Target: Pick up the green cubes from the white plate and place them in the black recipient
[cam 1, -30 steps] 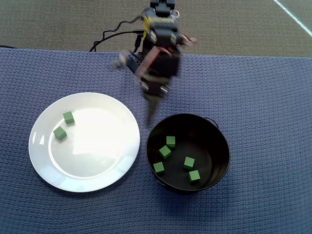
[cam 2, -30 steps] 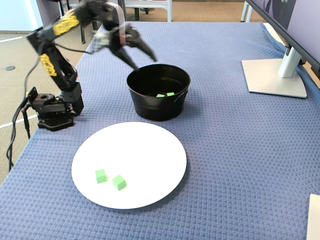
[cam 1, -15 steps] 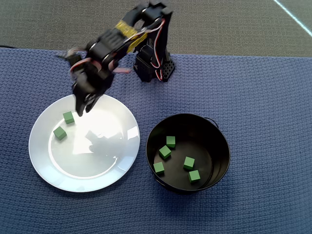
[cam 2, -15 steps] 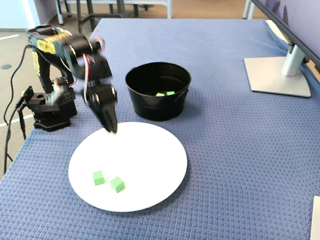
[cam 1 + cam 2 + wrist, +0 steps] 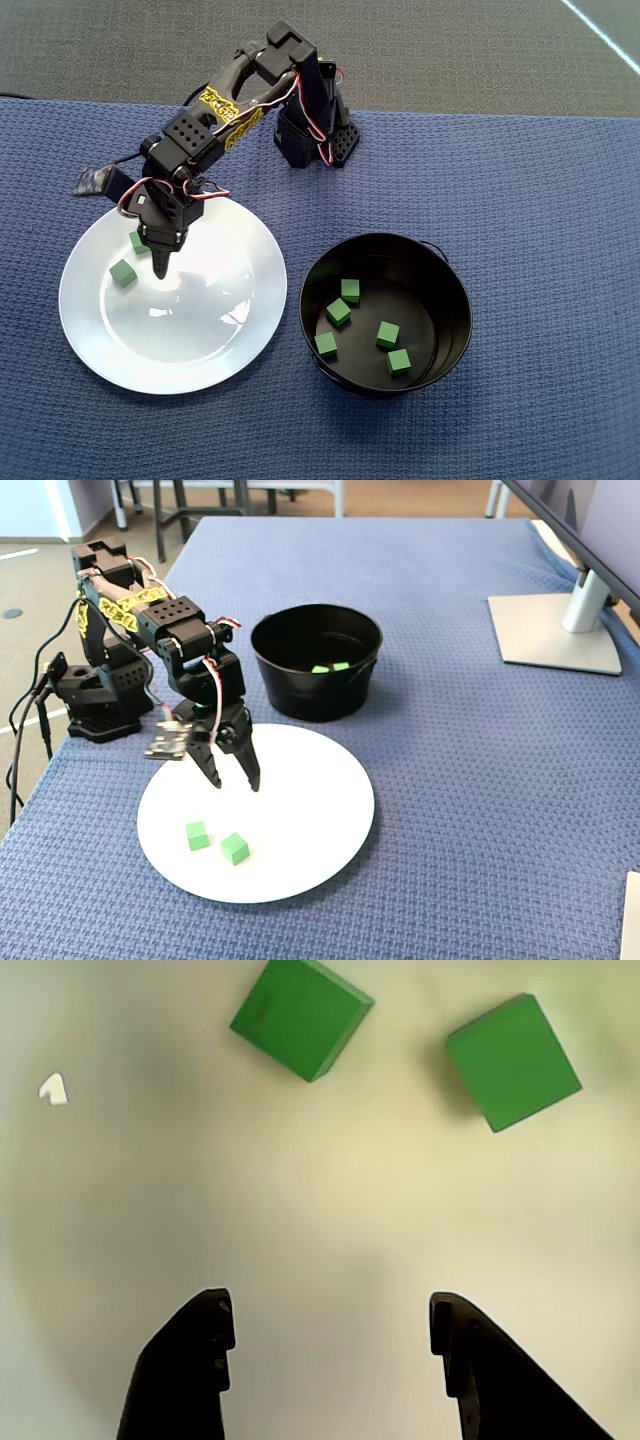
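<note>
Two green cubes point(image 5: 198, 835) point(image 5: 235, 848) lie on the white plate point(image 5: 300, 810), on its left part in the overhead view point(image 5: 123, 272) point(image 5: 137, 240). My gripper point(image 5: 234, 780) hangs open just above the plate, short of both cubes, holding nothing. In the wrist view the two black fingers point(image 5: 190, 1360) stand wide apart, with both cubes point(image 5: 300, 1015) point(image 5: 513, 1060) ahead of them on the plate point(image 5: 350, 1190). The black recipient point(image 5: 450, 270) stands to the plate's right in the overhead view. It holds several green cubes point(image 5: 338, 312).
The arm's base point(image 5: 100, 695) and its cables sit at the blue cloth's left edge in the fixed view. A monitor stand point(image 5: 555, 630) is at the far right. A tiny glint of light shows on the plate.
The arm has swung from beside the pot's rim over to the plate and come down close to the two cubes. The cubes have not moved.
</note>
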Available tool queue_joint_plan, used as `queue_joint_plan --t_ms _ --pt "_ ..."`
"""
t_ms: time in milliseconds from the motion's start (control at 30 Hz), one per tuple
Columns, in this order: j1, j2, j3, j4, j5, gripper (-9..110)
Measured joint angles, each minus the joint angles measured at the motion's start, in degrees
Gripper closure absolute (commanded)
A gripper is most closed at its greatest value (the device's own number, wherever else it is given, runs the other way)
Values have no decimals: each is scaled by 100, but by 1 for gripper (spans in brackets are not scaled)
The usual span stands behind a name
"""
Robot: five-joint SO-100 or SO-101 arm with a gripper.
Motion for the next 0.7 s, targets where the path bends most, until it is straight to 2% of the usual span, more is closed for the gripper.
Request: queue_joint_plan --t_ms 133,267,367,700 --pt "62 193 316 70 -1661 80" --pt "475 589 1195 -580 -3454 81" --pt "650 853 1846 -1143 -4403 81" --pt "958 914 1881 -738 -5194 81"
